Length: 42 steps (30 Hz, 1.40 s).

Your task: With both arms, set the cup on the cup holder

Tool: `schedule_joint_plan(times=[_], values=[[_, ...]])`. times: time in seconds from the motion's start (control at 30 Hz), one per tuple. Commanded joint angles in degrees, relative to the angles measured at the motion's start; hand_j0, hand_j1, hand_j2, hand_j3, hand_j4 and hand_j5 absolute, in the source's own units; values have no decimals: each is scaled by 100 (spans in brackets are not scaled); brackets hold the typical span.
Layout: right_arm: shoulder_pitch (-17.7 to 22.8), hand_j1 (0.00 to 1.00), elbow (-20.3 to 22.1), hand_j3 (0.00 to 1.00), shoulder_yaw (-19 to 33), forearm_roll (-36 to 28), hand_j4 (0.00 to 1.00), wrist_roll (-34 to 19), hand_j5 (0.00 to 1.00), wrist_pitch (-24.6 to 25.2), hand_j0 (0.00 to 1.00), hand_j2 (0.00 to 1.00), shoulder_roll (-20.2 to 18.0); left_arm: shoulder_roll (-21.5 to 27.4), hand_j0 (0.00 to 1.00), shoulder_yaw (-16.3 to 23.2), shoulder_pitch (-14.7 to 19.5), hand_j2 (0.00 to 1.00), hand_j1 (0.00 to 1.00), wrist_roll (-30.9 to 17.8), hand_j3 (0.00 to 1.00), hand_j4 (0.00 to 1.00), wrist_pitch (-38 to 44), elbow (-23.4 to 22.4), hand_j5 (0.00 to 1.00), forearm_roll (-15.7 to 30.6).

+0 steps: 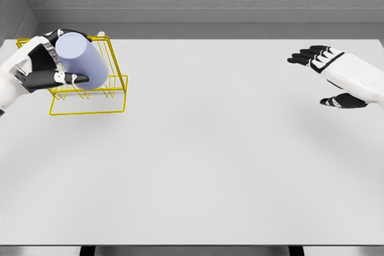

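Note:
A pale lavender cup [84, 60] lies tilted on its side in my left hand [57, 64], whose fingers are curled around it. The hand holds it over the yellow wire cup holder [90, 105] at the table's far left. Part of the holder's back is hidden behind the cup and hand. Whether the cup touches the wires I cannot tell. My right hand [327, 79] hovers at the far right of the table, fingers spread and holding nothing, far from the cup.
The white table [204, 160] stretches wide between both hands. Grey walls close the back and left side. The table's front edge runs along the bottom of the view.

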State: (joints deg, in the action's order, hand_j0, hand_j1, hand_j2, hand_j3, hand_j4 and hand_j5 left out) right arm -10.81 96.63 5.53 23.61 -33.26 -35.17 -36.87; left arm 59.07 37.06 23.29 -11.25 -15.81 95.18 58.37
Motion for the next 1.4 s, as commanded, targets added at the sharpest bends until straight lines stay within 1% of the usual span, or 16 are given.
schedule_joint_plan(times=[0.0,0.3,0.37,0.4,0.43,0.47,0.5,0.57,0.67,0.7,1.37], values=[[0,100,14,100,1,-41,100,3,100,17,100,100,-5,8,63,-6,0,63,63,0,63,63,-1,-26,63,25],[0,100,-4,100,1,-32,100,3,100,17,100,100,-5,8,63,-6,-18,63,63,0,63,63,8,-26,63,25],[0,100,22,100,1,-41,100,3,100,17,100,100,4,8,65,-6,-18,65,65,0,65,65,8,-26,65,25],[0,100,14,100,1,-41,100,3,100,17,100,100,4,8,68,-6,-18,68,68,0,68,68,8,-26,68,25],[0,100,14,100,1,-41,100,3,100,17,100,100,4,8,74,-6,-18,74,74,0,74,74,25,-34,74,25],[0,100,14,100,1,-41,100,3,100,17,100,100,4,8,84,-6,-18,84,84,0,84,84,43,-43,84,25],[0,100,14,100,1,-41,100,3,100,17,100,100,4,8,89,-6,-9,89,89,0,89,89,52,-43,89,16],[0,100,22,100,1,-41,100,3,100,17,100,100,4,8,93,-6,-9,93,93,0,93,93,52,-52,93,16],[0,100,14,100,1,-41,100,3,100,17,100,100,4,8,95,-6,9,95,95,0,95,95,52,-96,95,16],[0,100,14,100,1,-41,100,3,100,17,100,100,4,8,97,-6,9,97,97,0,97,97,52,-96,97,16],[70,100,-13,100,89,-32,100,3,100,17,100,100,-5,60,100,-6,44,100,100,0,100,100,17,1,100,-1]])
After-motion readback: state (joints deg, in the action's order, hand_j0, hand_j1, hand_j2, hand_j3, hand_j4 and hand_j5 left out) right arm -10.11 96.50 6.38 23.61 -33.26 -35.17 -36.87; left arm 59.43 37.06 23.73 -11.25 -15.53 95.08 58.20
